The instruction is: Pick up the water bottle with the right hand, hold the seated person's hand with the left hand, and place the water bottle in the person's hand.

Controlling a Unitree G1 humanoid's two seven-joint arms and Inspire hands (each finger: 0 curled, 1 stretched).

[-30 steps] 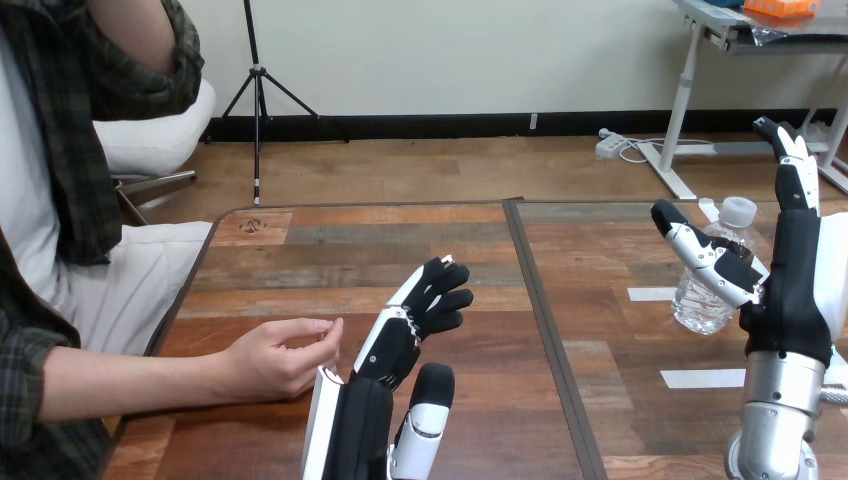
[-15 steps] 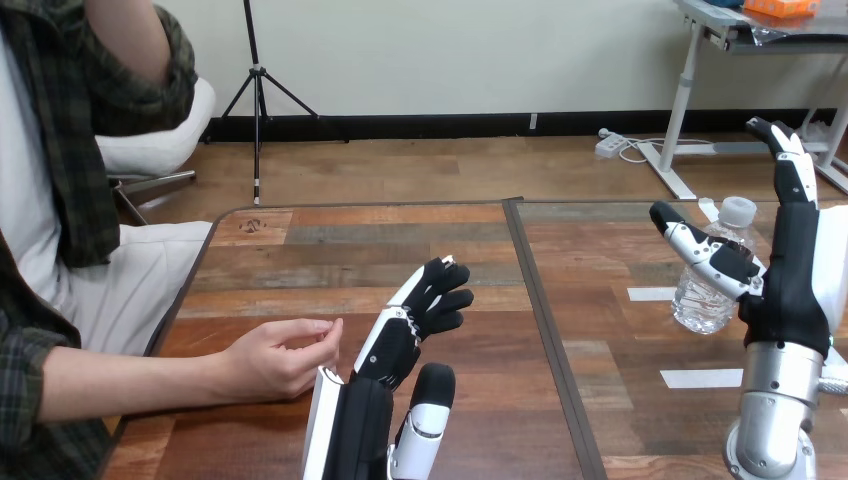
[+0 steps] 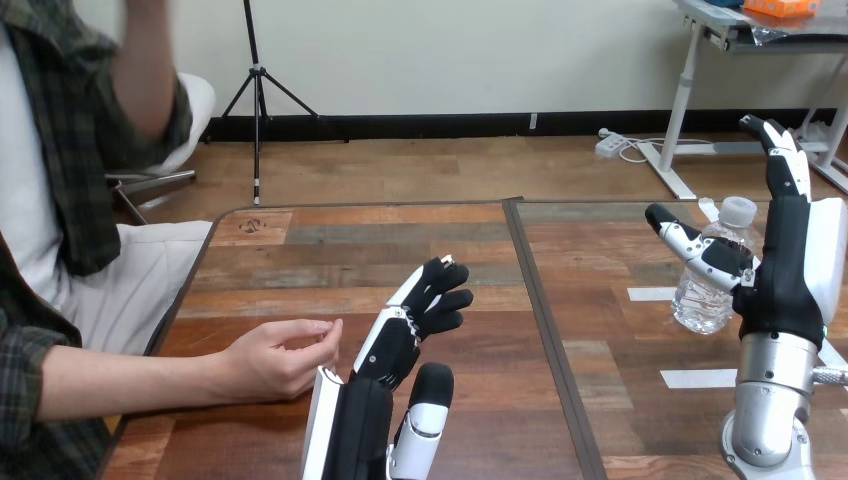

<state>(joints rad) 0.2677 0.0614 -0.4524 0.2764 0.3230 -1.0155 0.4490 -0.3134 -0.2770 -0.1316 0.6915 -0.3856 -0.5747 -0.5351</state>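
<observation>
The right hand (image 3: pixel 785 270), fingers straight and spread, hides part of the clear bottle (image 3: pixel 700 295) standing on the table (image 3: pixel 400 240). The left hand (image 3: pixel 400 335) is loose and empty, just beside the person's hand (image 3: pixel 275 360).

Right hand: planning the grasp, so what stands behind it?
Behind the open right hand stands a clear plastic water bottle, white-capped; the hand's thumb and palm hide part of it.

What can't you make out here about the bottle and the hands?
Head view:
water bottle: partly hidden behind the right hand; whether they touch cannot be told.
person's hand: palm hidden by its own curled fingers.
left hand: forearm cut off by the bottom edge.
</observation>
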